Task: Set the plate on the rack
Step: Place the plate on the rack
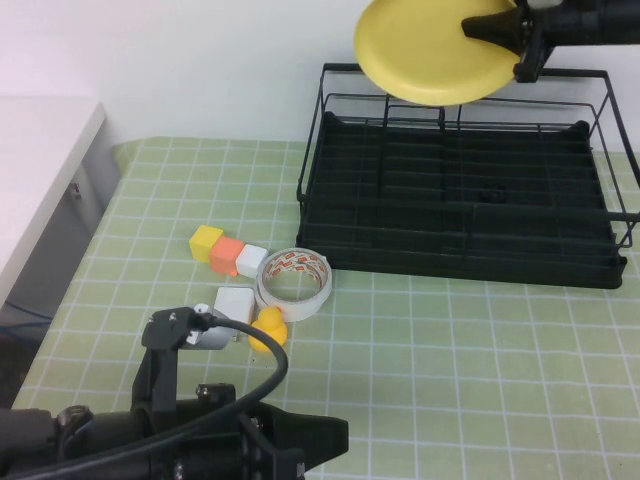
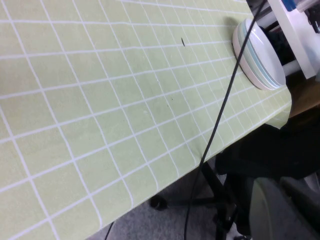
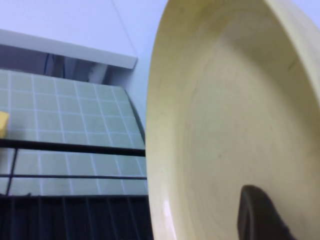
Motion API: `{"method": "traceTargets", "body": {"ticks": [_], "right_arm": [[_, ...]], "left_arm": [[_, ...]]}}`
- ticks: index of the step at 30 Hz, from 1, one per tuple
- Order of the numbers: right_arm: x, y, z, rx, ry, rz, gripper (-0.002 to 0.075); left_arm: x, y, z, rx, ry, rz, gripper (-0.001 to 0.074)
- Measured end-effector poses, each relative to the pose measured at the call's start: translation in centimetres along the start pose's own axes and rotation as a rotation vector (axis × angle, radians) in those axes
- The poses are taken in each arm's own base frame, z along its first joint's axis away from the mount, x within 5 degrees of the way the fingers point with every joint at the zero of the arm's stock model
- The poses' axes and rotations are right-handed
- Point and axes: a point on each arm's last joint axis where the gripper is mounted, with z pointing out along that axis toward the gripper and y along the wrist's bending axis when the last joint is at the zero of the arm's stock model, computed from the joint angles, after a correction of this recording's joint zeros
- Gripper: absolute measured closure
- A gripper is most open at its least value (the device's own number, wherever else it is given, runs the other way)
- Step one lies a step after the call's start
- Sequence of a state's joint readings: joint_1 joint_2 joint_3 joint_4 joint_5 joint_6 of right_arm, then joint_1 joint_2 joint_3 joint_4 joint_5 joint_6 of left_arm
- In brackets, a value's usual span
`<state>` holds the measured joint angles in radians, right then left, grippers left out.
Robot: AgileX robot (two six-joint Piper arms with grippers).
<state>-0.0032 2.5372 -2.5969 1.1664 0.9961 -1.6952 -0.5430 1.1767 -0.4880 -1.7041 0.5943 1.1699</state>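
Observation:
The pale-yellow plate (image 1: 425,50) hangs tilted in the air above the back left part of the black wire rack (image 1: 460,190). My right gripper (image 1: 500,45) is shut on the plate's right rim, one finger lying across its face. In the right wrist view the plate (image 3: 225,115) fills most of the picture, with one dark fingertip (image 3: 260,215) pressed on it and the rack's wires (image 3: 75,147) below. My left gripper (image 1: 320,435) is raised well above the table's near left edge, far from the plate and rack.
A tape roll (image 1: 293,283), a small yellow duck (image 1: 268,328) and yellow (image 1: 206,241), orange (image 1: 227,254) and white (image 1: 250,260) blocks lie left of the rack. A white counter (image 1: 40,170) stands at the far left. Stacked bowls (image 2: 257,52) sit at a table corner.

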Motion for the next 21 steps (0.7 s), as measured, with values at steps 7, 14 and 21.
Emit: {"method": "traceTargets", "body": {"ticks": [7,14,21], "right_arm": [[3.0,0.4,1.3,0.004,0.015,0.013,0.0580],[6.8,0.8,2.9,0.048,0.033,0.033,0.0580],[6.9,0.5,3.0,0.084,0.005,0.031,0.0580]], "left_arm": [[0.0,0.0,0.0,0.003,0.000,0.001,0.0735],[0.0,0.0,0.0,0.003,0.000,0.001,0.0735],[0.0,0.0,0.0,0.001,-0.001,0.001,0.0736]]}}
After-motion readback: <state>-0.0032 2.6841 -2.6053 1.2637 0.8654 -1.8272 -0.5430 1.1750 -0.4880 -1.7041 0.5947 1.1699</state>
